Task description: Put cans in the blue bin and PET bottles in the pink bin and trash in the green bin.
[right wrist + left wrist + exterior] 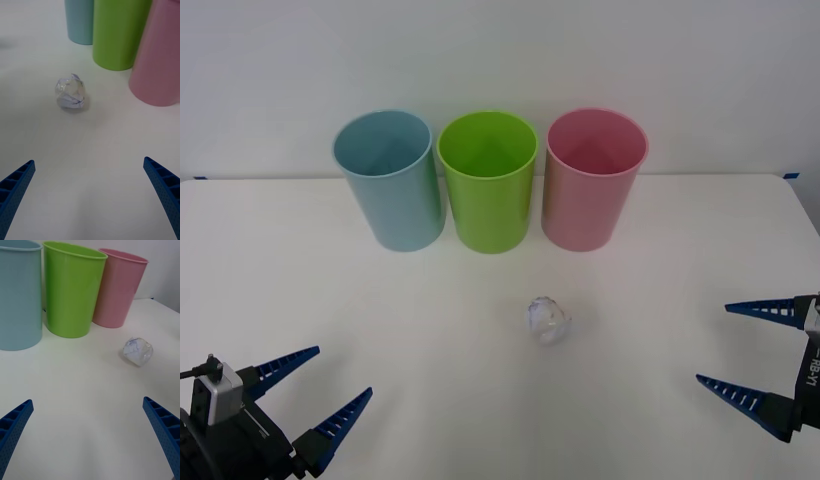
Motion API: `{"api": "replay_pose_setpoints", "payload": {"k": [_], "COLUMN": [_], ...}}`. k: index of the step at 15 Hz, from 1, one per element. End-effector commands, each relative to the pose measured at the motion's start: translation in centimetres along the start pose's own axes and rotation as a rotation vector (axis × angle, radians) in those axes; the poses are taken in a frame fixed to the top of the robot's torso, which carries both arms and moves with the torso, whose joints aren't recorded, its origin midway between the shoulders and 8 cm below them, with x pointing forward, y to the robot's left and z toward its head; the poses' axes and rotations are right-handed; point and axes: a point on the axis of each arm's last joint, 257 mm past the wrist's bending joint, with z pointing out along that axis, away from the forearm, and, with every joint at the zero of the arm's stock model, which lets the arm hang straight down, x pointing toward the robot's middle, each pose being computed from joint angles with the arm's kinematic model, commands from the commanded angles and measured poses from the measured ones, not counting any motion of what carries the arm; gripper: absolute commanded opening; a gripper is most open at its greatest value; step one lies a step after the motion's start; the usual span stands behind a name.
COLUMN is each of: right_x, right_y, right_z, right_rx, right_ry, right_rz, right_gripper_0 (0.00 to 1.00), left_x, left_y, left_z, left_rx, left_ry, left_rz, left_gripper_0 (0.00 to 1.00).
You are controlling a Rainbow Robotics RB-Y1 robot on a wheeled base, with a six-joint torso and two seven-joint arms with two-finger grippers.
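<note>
A small translucent whitish wad of film, the trash [548, 320] [70, 93] [138, 351], lies on the white table [480, 400] in front of the bins. At the back stand the blue bin [389, 180] [79, 20] [17, 296], the green bin [488, 180] [118, 33] [71, 288] and the pink bin [593, 178] [157, 56] [119, 287] in a row. My left gripper [325, 393] [90, 438] is open near the front left corner. My right gripper [745, 347] [90, 198] is open at the right edge, to the right of the trash. No cans or PET bottles are in view.
A pale wall rises behind the bins. Two small blue tape marks sit at the table's back corners [200, 177] [791, 175]. Bare tabletop lies between the grippers and the trash.
</note>
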Motion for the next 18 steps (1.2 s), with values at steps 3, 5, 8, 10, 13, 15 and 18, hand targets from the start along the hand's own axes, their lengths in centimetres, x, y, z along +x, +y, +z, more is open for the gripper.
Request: {"api": "replay_pose_setpoints", "payload": {"k": [3,5,8,10,13,15,18], "right_x": [-4.0,-4.6,-5.6,-6.5,-6.9,-7.4,-8.4], "right_y": [-1.0,-0.8,-0.1,0.1,-0.6,-0.3,0.7], "right_z": [-2.2,-2.7,-2.4,-1.2,0.7,1.8,3.5], "right_rx": [0.070,0.087,0.077,0.060,0.056,0.026,-0.019], "right_ry": [0.141,0.207,0.261,0.273,0.310,0.332,0.340], "right_rz": [-0.080,-0.067,-0.050,-0.052,-0.080,-0.082,-0.063], "right_gripper_0": [1.00,1.00,1.00,1.00,1.00,1.00,1.00], "left_x": [0.0,0.0,0.0,0.0,0.0,0.0,0.0], "left_y": [0.0,0.0,0.0,0.0,0.0,0.0,0.0], "left_z": [0.0,0.0,0.0,0.0,0.0,0.0,0.0], "left_rx": [0.000,0.000,0.000,0.000,0.000,0.000,0.000], "left_ry": [0.000,0.000,0.000,0.000,0.000,0.000,0.000], "left_rz": [0.000,0.000,0.000,0.000,0.000,0.000,0.000], "left_gripper_0": [1.00,1.00,1.00,1.00,1.00,1.00,1.00]}}
